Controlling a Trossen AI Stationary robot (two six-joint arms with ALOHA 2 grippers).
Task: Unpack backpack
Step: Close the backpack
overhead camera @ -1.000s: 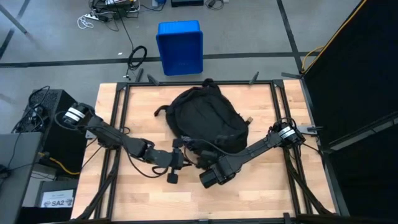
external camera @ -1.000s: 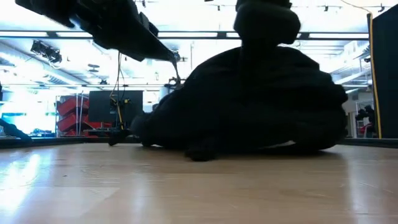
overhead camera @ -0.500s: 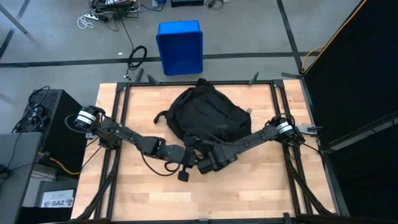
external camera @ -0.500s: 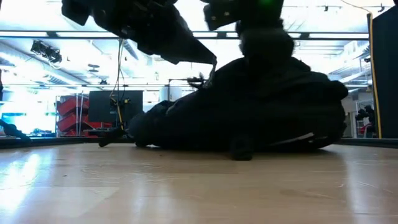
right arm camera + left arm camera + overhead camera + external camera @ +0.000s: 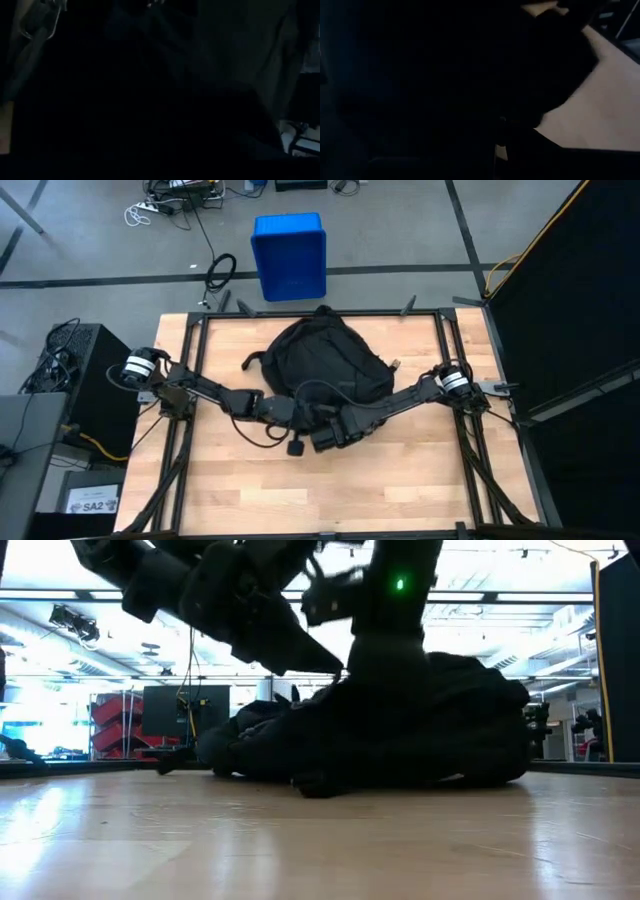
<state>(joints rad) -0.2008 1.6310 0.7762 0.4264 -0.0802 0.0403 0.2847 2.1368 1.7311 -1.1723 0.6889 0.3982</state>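
Observation:
The black backpack [image 5: 322, 360] lies on its side in the middle of the wooden table, its rounded bulk [image 5: 440, 720] resting on the wood. A strap [image 5: 256, 360] sticks out at its left. My left gripper [image 5: 303, 416] is shut at the backpack's near edge, and in the low view it tapers to a point [image 5: 338, 668] at the fabric's top. My right gripper [image 5: 328, 430] sits just beside it at the same near edge, and dark fabric [image 5: 165, 60] fills its wrist view. My left gripper comes slanting down from the table's left near side to the backpack's near upper edge [image 5: 350, 680]. Dark fabric [image 5: 420, 75] fills its wrist view. I cannot tell whether the shut fingers touch or hold the fabric.
A blue bin [image 5: 289, 255] stands on the floor beyond the far edge. Black frame rails [image 5: 195, 360] run along the table's sides. Bare wood [image 5: 300, 490] stretches along the near edge. A black panel [image 5: 570, 290] stands at the right.
My left gripper has gone toward the table's right and my right gripper toward the far left. Both have closed in on the backpack's near edge. The backpack's hump has sunk lower, and the whole bag has shifted a little toward the far left.

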